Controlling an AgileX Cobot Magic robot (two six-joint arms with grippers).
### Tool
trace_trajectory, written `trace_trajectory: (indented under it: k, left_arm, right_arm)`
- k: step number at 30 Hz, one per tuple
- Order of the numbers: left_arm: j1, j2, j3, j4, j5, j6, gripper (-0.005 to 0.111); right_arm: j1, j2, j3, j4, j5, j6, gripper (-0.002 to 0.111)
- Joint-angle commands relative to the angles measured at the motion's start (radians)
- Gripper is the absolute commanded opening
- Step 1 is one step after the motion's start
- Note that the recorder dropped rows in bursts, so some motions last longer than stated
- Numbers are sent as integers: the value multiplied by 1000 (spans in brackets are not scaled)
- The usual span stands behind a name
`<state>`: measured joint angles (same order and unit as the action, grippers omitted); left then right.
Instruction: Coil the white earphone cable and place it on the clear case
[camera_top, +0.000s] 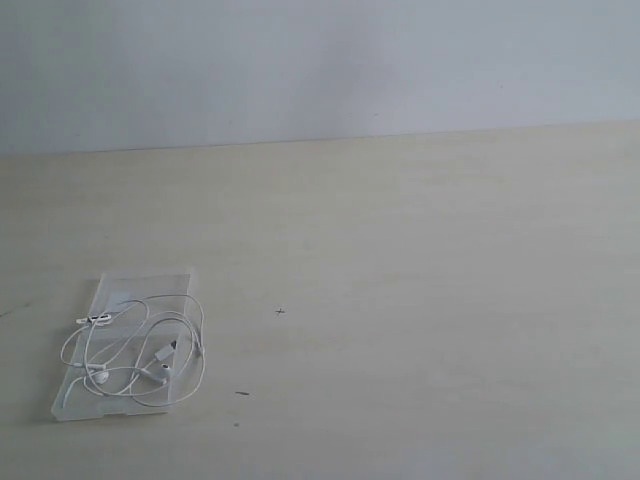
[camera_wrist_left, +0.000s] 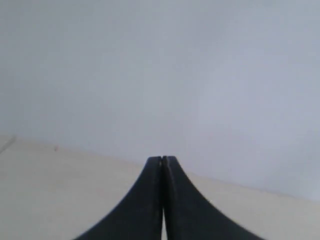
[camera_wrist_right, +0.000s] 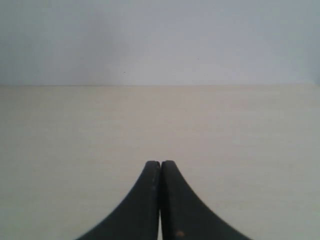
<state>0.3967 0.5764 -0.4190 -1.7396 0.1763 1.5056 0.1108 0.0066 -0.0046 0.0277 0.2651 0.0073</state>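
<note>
Cable on the case, both pincers closed and empty

The pale table is mostly bare. The left gripper and right gripper have their jaws pressed together on nothing. The clear case lies near the table's front left corner. The white earphone cable lies on it in loose loops, some seemingly spilling over its edge. The task looks essentially done, with at most some tidying left.

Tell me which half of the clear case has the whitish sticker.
The far half, toward the wall: the whitish sticker sits there; the near half shows only white earphone cable.
</note>
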Motion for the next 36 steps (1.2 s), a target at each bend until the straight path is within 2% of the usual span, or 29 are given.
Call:
trace_trajectory:
  k: [1,2,4,8,9,10,11,12,13,14,15,18,22,27,29,33,36]
  left_arm:
    - [0,-200,-14,-5,-12,56,0]
    - [0,-228,-21,-5,-21,56,0]
    - [0,-306,-58,-5,-63,-119,0]
    - [0,-340,-70,-5,-120,-899,0]
    - [0,-340,-64,139,-113,-1131,0]
    - [0,-340,-59,280,-105,-1212,0]
    - [0,-340,-44,614,-101,-1276,0]
    - [0,-340,-24,956,-70,-1278,0]
    - [0,-340,-5,1199,9,-1278,0]
    - [0,-340,19,1361,116,-1278,0]
    - [0,-340,45,1454,193,-1278,0]
    - [0,-340,152,1494,200,-1250,0]
    - [0,-340,295,1494,49,-1235,0]
    - [0,-340,416,1385,-115,-1241,0]
    - [0,-344,419,1390,-123,-1241,0]
    - [0,-428,419,1440,-56,-1236,0]
    - [-42,-547,419,1401,-36,-1244,0]
  right_arm:
    - [-6,-7,5,1,-4,-1,0]
    - [-6,-7,5,1,-4,-1,0]
    - [-6,-7,5,1,-4,1,0]
    - [-6,-7,5,1,-4,-2,0]
    - [-6,-7,5,1,-4,-2,0]
    - [-6,-7,5,1,-4,0,0]
    - [-6,-7,5,1,-4,0,0]
    - [-6,-7,5,1,-4,0,0]
    - [-6,-7,5,1,-4,0,0]
    - [-6,-7,5,1,-4,0,0]
    - [-6,-7,5,1,-4,0,0]
    - [-6,-7,5,1,-4,0,0]
    - [-6,-7,5,1,-4,0,0]
    - [-6,-7,5,1,-4,0,0]
    - [-6,-7,5,1,-4,-2,0]
    - [-6,-7,5,1,-4,-2,0]
    - [-6,-7,5,1,-4,3,0]
